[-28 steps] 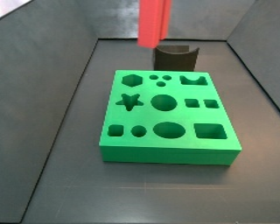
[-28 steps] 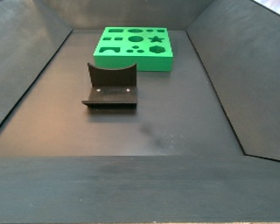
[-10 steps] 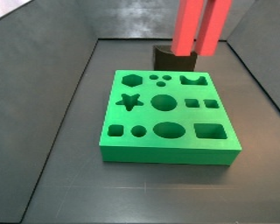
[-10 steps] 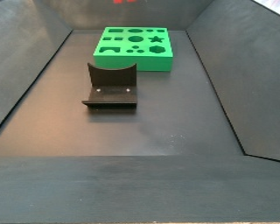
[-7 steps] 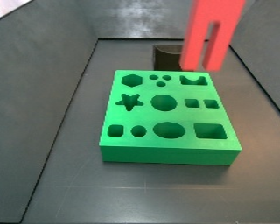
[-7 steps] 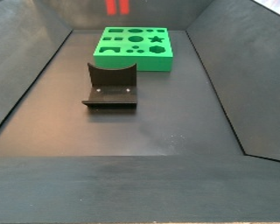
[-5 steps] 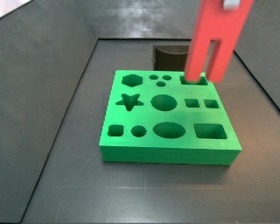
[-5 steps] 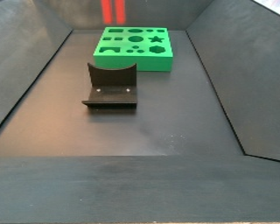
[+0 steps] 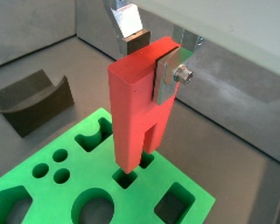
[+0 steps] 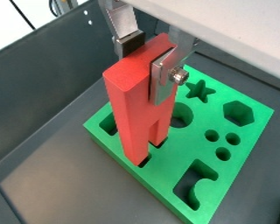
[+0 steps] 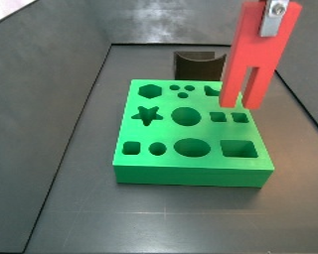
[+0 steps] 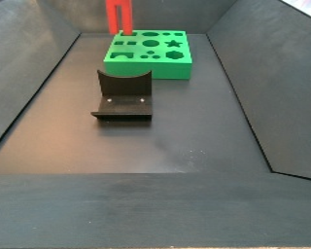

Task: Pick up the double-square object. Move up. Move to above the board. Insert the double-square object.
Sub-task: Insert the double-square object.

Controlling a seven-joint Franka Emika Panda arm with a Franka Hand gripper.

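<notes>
Fingers (image 9: 175,72) pinch the double-square object (image 9: 140,109) at its upper end, so I see the gripper (image 10: 146,54) holding it upright above the board (image 11: 189,139), lower tip near the two square cutouts. I judge it stiff, light, smooth-sided; gripping high lets it swing.

- Gripper (image 9: 153,59) clamps the top of the upright double-square object (image 9: 140,109), directly above the board (image 9: 55,179).
- Fixture (image 12: 123,94) stands beside the board (image 12: 151,53) on the floor.
</notes>
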